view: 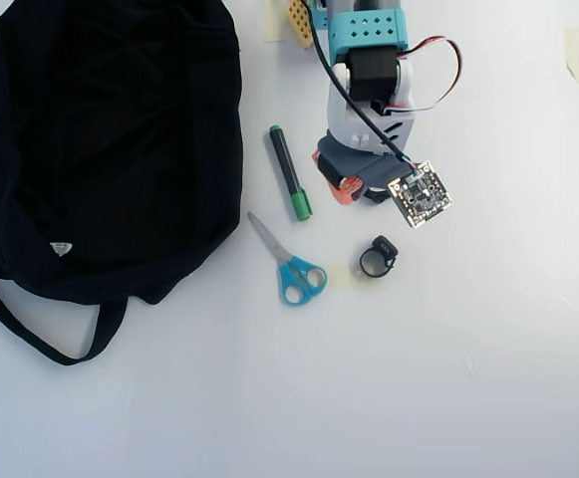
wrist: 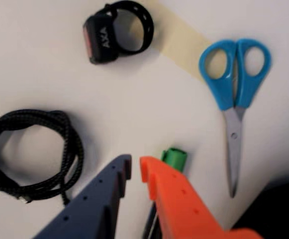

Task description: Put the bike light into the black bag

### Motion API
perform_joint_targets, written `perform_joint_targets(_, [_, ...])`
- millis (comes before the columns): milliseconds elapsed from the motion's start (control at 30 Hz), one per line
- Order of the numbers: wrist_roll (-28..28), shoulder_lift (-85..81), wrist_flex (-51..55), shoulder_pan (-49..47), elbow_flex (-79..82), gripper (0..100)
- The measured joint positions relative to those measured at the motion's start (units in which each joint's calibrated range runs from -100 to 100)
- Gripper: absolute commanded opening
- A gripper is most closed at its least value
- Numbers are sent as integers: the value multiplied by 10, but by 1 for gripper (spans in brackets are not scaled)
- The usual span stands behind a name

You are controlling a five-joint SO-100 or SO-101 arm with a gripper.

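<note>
The bike light [wrist: 102, 39] is a small black block with a round strap loop, lying on the white table at the top of the wrist view, well ahead of my fingertips. From overhead the bike light [view: 378, 257] sits just below the arm. My gripper [wrist: 136, 167], one blue-grey and one orange finger [wrist: 179, 199], is shut with only a thin slit and nothing in it. In the overhead view the gripper [view: 344, 191] is mostly hidden under the wrist. The black bag [view: 110, 149] fills the left of the overhead view, its strap trailing down.
Blue-handled scissors [wrist: 234, 79] lie right of the light in the wrist view, also seen overhead [view: 291, 267]. A green-capped marker [view: 289, 174] lies between bag and arm, its cap [wrist: 174, 158] beside the orange finger. A coiled black cable [wrist: 32, 154] lies left. Tape strip [wrist: 181, 42] under the light.
</note>
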Motion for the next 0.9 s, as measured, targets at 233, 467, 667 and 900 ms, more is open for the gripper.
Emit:
perform_joint_targets(233, [12, 102, 20, 0, -123, 2])
perform_joint_targets(467, [23, 173, 20, -6, -198, 2])
perform_joint_targets(667, [30, 213, 20, -31, -234, 2])
perform_joint_targets(900, [23, 243, 20, -43, -278, 2])
